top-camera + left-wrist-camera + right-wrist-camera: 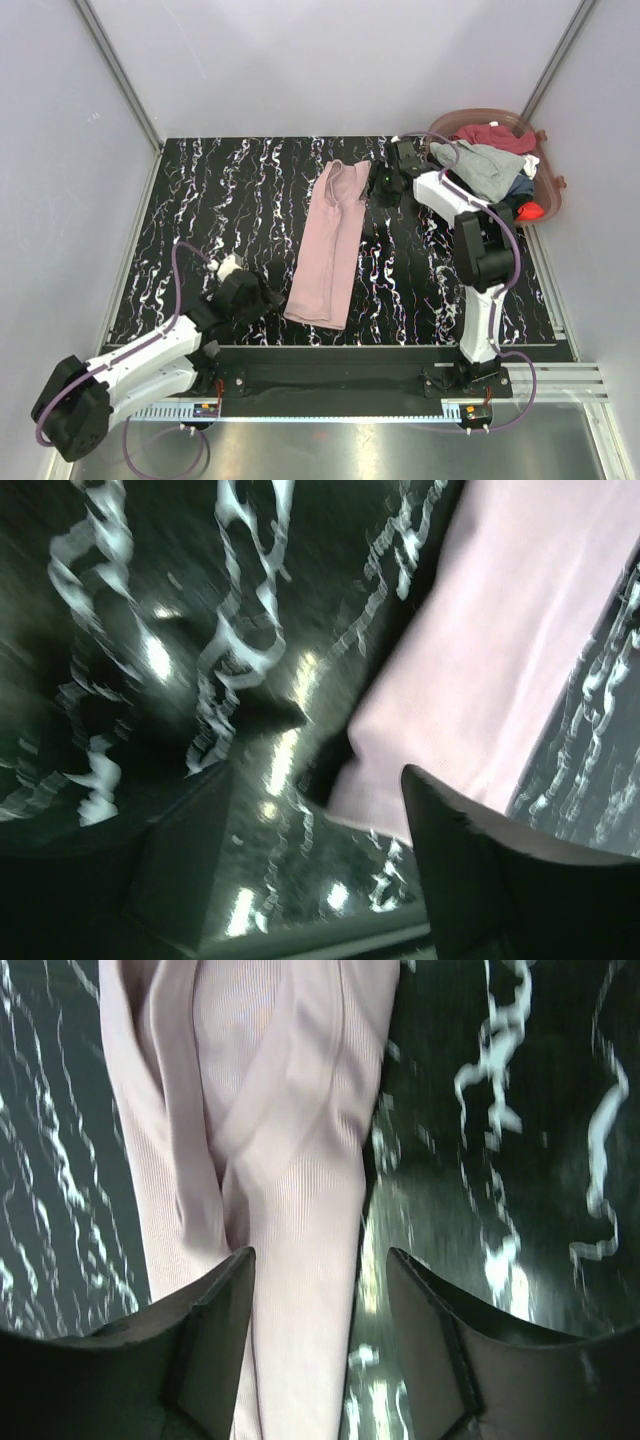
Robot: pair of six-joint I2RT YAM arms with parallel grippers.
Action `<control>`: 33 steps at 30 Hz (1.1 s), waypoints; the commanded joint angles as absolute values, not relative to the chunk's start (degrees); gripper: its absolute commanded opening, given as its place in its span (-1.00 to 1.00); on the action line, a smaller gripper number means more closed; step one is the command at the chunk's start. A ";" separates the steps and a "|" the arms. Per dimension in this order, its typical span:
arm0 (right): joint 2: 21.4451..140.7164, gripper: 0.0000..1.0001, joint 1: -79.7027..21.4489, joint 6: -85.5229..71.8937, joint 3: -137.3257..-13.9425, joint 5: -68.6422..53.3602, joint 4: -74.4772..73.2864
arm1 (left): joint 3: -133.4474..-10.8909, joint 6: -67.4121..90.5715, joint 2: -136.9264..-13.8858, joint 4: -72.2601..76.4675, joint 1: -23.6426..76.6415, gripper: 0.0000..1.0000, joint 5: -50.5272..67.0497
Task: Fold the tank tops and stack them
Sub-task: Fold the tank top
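Pink top: the pink top (328,245) lay flat as a long narrow strip in the middle of the table (230,200), strap end far, hem end near. It looked already doubled lengthwise.
Left gripper: your left gripper (268,295) sat low at the near hem, on its left side. In the wrist view its jaws stood wide apart, with the hem corner lying between the fingers (450,820) and nothing pinched.
Right gripper: your right gripper (380,183) hung over the strap end, just right of it. Its jaws were apart too, with the straps beneath the gap and nothing clamped.
Other tops: the grey top (480,165), the maroon top (495,135) and a bit of a red top (530,211) were heaped in the basket (555,185) at the far right corner, none folded yet.
Step in hand: by my reading, you were between folds on the first garment, with no stack begun.
Next move: it probably called for a crosswise fold. You would pinch both layers at one end, carry that end over the other, and keep the edges square.
Caution: the thin cloth could slip or drag, so grip both layers.
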State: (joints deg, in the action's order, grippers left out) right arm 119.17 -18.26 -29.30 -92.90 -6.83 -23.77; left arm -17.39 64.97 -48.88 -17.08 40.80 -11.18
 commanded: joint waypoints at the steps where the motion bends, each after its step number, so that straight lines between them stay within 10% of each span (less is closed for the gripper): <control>1: 113.21 0.21 -18.28 -29.44 -86.50 -10.19 -20.13 | -20.91 53.71 -51.67 -14.86 36.48 0.31 -3.27; 21: 124.09 0.04 -18.81 -30.68 -91.31 -15.64 -20.47 | -17.58 56.95 -66.09 3.42 40.60 -0.35 4.75; 28: 131.21 -0.63 -18.72 -29.62 -101.94 -11.35 -25.13 | -16.00 61.78 -67.41 6.23 48.51 -0.84 0.80; 33: 133.95 -0.47 -18.72 -27.51 -110.48 -9.76 -30.58 | -15.29 63.37 -68.12 7.13 50.19 -0.26 0.18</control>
